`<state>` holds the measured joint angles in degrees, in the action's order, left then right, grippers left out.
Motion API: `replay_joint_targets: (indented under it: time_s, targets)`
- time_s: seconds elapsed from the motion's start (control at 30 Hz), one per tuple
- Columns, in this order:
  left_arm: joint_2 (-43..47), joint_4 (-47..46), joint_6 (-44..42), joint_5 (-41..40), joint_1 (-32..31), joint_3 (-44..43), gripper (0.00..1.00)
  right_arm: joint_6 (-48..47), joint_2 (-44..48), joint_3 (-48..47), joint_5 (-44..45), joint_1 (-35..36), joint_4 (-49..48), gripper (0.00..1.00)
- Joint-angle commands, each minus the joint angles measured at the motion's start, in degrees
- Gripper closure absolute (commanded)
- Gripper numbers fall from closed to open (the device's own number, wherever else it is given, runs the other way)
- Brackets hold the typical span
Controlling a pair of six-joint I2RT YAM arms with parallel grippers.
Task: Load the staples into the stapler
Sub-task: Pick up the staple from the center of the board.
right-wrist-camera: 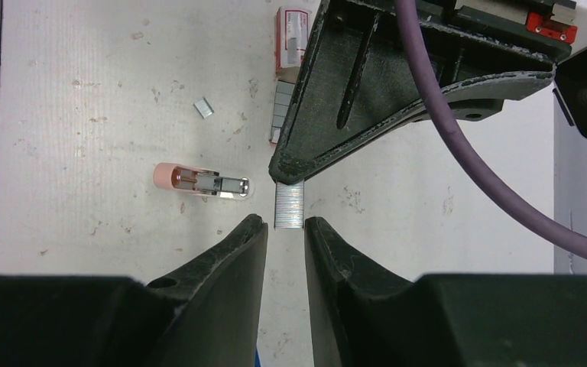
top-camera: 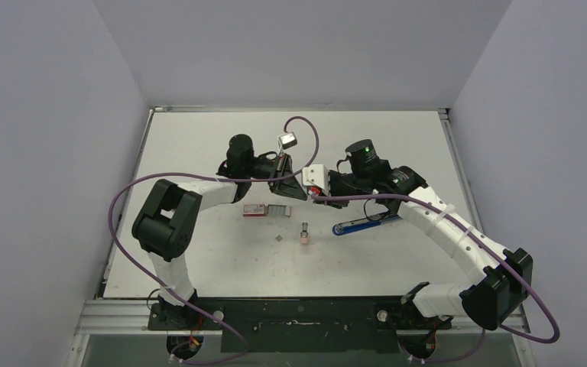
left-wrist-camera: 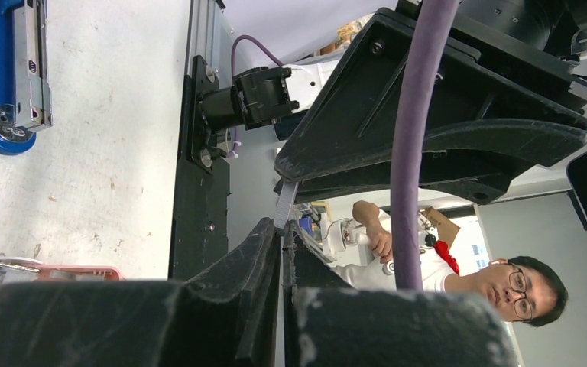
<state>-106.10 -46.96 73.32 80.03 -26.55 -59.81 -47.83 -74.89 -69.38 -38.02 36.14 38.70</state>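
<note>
My left gripper (top-camera: pixel 303 194) is shut on a short silvery staple strip (right-wrist-camera: pixel 289 205) and holds it above the table; in the left wrist view the strip (left-wrist-camera: pixel 285 205) sticks out past the left gripper's (left-wrist-camera: pixel 284 227) tips. My right gripper (right-wrist-camera: pixel 285 223) is open, its fingertips either side of the strip's free end, not pinching it. The blue stapler (top-camera: pixel 359 224) lies on the table under the right arm, and its silver channel shows in the left wrist view (left-wrist-camera: pixel 29 69). The red-and-white box (top-camera: pixel 254 209) and more staple strips (top-camera: pixel 277 209) lie left of centre.
A small pink block (top-camera: pixel 304 235) with a metal piece lies near the middle, also in the right wrist view (right-wrist-camera: pixel 199 180). A loose staple fragment (top-camera: pixel 279 238) lies beside it. Purple cables loop from both arms. A person shows beyond the table in the left wrist view.
</note>
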Motion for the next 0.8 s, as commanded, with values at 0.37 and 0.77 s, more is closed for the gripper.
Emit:
replay_joint_targets:
  time_s: [0.37,0.77]
  targets:
    - [-0.2,-1.5,0.0,1.0,-0.3,-1.5,1.00,1.4,-0.7,0.0,-0.9,0.9,-3.7,0.85]
    - [0.5,-5.8,0.3,0.6,0.0,-0.9,0.75,1.0,-0.3,0.8,-0.1,-0.1,-3.4,0.90]
